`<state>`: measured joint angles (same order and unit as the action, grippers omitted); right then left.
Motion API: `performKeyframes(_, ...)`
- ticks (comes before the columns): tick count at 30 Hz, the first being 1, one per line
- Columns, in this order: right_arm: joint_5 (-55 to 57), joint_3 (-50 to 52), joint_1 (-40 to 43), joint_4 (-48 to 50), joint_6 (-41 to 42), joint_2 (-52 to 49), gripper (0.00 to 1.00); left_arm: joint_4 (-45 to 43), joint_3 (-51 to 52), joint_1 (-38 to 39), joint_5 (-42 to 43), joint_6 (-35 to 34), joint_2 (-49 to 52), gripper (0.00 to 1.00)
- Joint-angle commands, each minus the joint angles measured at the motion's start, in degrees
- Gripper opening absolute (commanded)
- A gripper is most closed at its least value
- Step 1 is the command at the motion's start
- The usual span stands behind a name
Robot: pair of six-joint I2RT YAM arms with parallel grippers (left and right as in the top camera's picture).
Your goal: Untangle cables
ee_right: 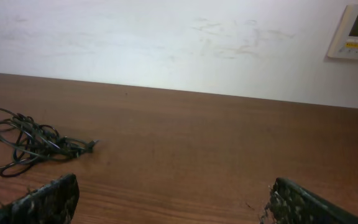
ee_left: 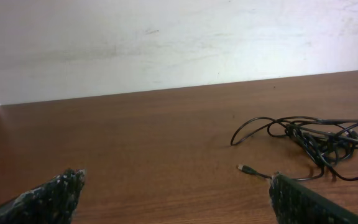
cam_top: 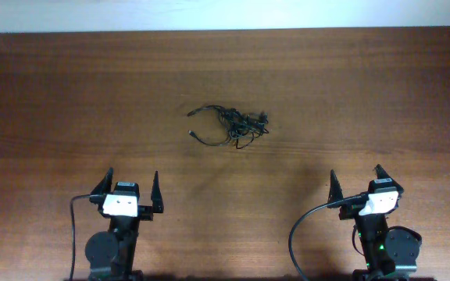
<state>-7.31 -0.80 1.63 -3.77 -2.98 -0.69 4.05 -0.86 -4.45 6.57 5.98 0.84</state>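
At the near edge of the table, the left gripper and right gripper are raised and well apart, both with jaws spread wide and holding nothing. I judge this a ready stance, each wrist camera facing the work ahead. Farther out, near the table's middle, lie the cables: thin black cords bunched in a knotted clump, with one loop and a small plug end straying toward the left arm's side, likely the loosest place to begin. Beyond stands a pale wall.
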Motion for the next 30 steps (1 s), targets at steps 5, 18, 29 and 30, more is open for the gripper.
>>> performKeyframes(5,0.3,0.5,0.3,0.0,0.4,0.5,0.99,0.1,0.3,0.3,-0.8,0.3,-0.5,0.99)
performKeyframes(18,0.3,0.5,0.3,0.0,0.4,0.5,0.99,0.1,0.3,0.3,-1.9,0.3,-0.5,0.99)
performKeyframes(29,0.3,0.5,0.3,0.0,0.4,0.5,0.99,-1.9,0.3,0.3,-1.8,0.2,-0.5,0.99)
performKeyframes(30,0.3,0.5,0.3,0.0,0.4,0.5,0.99,-2.9,0.3,0.3,-1.2,-0.1,-0.5,0.99)
